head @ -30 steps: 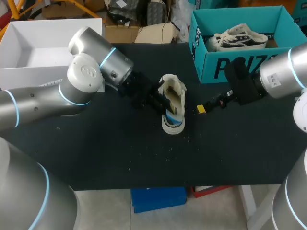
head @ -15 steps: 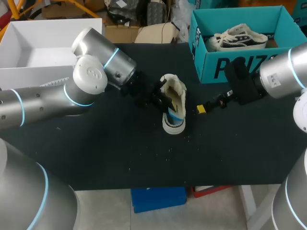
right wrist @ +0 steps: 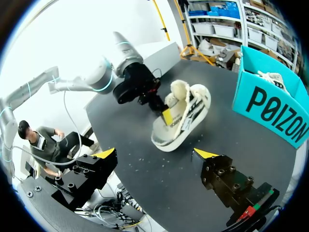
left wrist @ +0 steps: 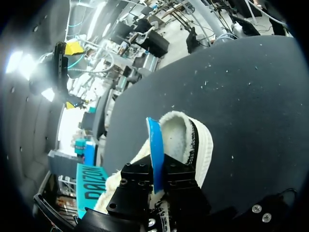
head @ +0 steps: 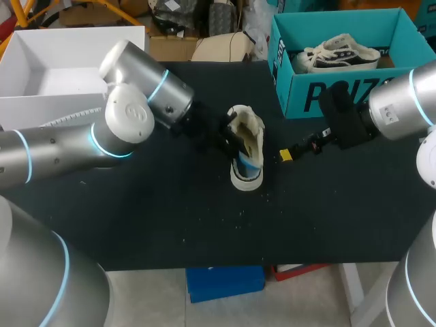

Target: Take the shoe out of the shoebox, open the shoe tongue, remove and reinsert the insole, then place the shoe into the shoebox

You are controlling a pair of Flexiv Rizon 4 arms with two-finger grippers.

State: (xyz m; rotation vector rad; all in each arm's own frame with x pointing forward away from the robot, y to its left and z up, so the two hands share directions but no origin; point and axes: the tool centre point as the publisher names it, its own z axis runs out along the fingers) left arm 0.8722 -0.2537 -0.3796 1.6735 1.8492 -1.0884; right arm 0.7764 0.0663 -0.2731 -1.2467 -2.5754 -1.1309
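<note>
The left jaws are pinched close on a thin blue foam insole (left wrist: pixel 155 145), one finger on each face, right at the mouth of the shoe. The right jaws stand wide apart and hold nothing, hanging over the black desk (head: pixel 170 218) just on the far side of the shoe from the left arm.

The cream-and-black sneaker with the fleecy lining (head: pixel 245 153) sits out on the desk, upright on its sole, well clear of the teal cardboard shoebox (head: pixel 340 95), where a second sneaker (head: pixel 340 53) lies. The insole pokes up out of the opening, with part of it sunk inside.

To my eye the insole step is in hand, and the snag is that nothing pins the shoe. It looks light, so a pull on the insole would likely drag it along. I would bring the idle right jaws onto the toe or sole to brace it first. Then draw the insole along the length of the shoe, up through the opening, not sideways against the collar. The foam looks floppy, so a firm pinch and a slow pull seem wise.
</note>
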